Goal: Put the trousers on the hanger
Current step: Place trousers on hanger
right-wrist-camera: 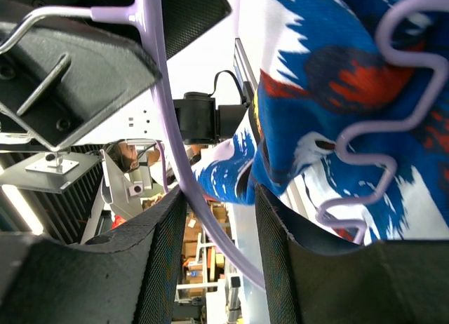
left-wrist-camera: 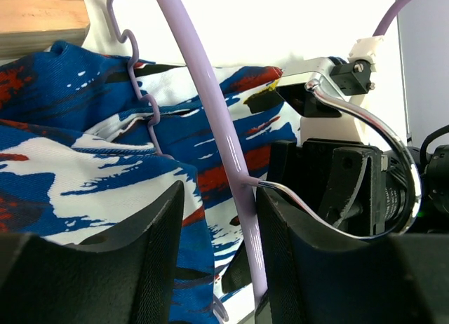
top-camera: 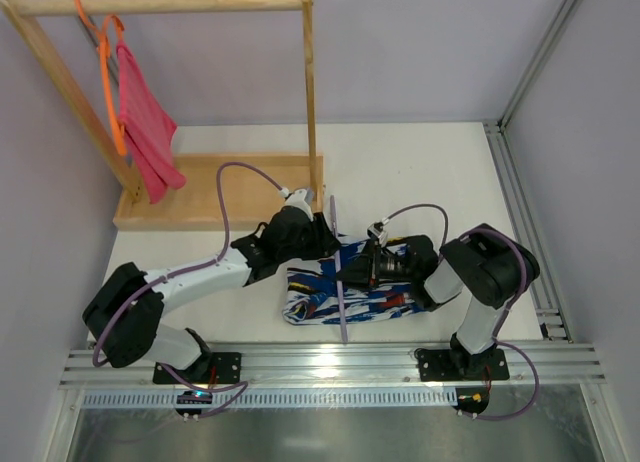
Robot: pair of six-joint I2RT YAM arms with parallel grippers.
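Trousers (top-camera: 310, 300) lie bunched on the white table (top-camera: 420, 172) in the overhead view, between the two arms. The pale hanger (top-camera: 341, 304) crosses them as a thin line and sticks out past their far and near edges. The left gripper (top-camera: 328, 244) reaches the trousers' far left corner, and the right gripper (top-camera: 355, 270) comes in over their middle from the right. Well beyond the trousers, a wooden rack (top-camera: 310, 92) carries an orange hanger (top-camera: 105, 72) with a pink-red cloth (top-camera: 145, 132).

In the left wrist view the left gripper (left-wrist-camera: 219, 191) has its jaws spread. The hanger (left-wrist-camera: 210, 92) runs up through the gap beside one finger and is not pinched. The trousers (left-wrist-camera: 70, 127) fill the ground behind, and the hanger's notched arm lies on them. Its metal hook (left-wrist-camera: 379, 127) curves off to the side of the trousers.

In the right wrist view the right gripper (right-wrist-camera: 221, 198) is likewise parted. The hanger (right-wrist-camera: 158, 78) passes along one finger (right-wrist-camera: 161, 268), loose in the gap. The trousers (right-wrist-camera: 316, 92) lie just beyond the other finger, with the wavy notched arm on the cloth.
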